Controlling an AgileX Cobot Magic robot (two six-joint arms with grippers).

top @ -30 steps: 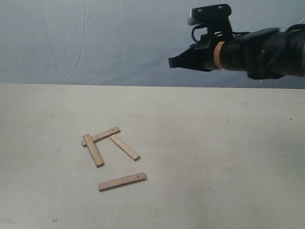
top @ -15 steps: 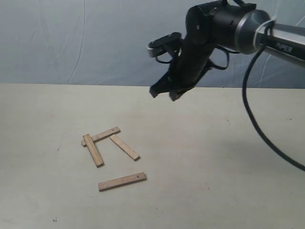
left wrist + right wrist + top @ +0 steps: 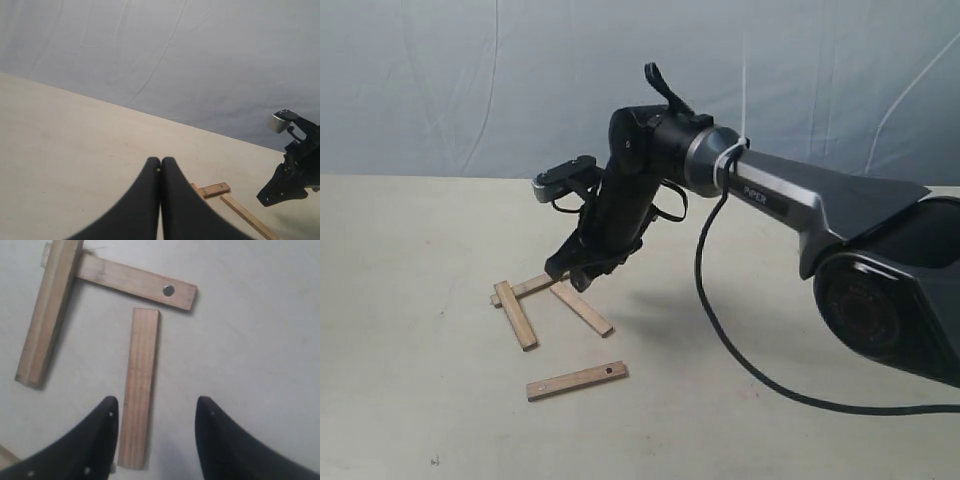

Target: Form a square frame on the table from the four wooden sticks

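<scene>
Four wooden sticks lie left of centre on the table (image 3: pixel 420 230). The far stick (image 3: pixel 532 285) and the left stick (image 3: pixel 515 315) overlap at one corner, making an L. A third stick (image 3: pixel 582 308) lies loose at a slant beside them, and a fourth stick (image 3: pixel 576 381) lies apart nearer the front. My right gripper (image 3: pixel 570 275) reaches across and hovers open just over the slanted stick (image 3: pixel 140 385), which lies between the fingers, close to one fingertip (image 3: pixel 109 407). The holed far stick (image 3: pixel 135 281) and left stick (image 3: pixel 47 315) lie beyond. My left gripper (image 3: pixel 161 160) is shut and holds nothing.
A grey-blue cloth backdrop (image 3: pixel 470 80) hangs behind the table. The right arm's black cable (image 3: pixel 760 385) trails over the tabletop at the right. In the left wrist view the right gripper (image 3: pixel 285 185) shows beyond two sticks (image 3: pixel 214 189).
The right arm has swung from high at the upper right, down and leftward, to just above the sticks. The sticks have not moved.
</scene>
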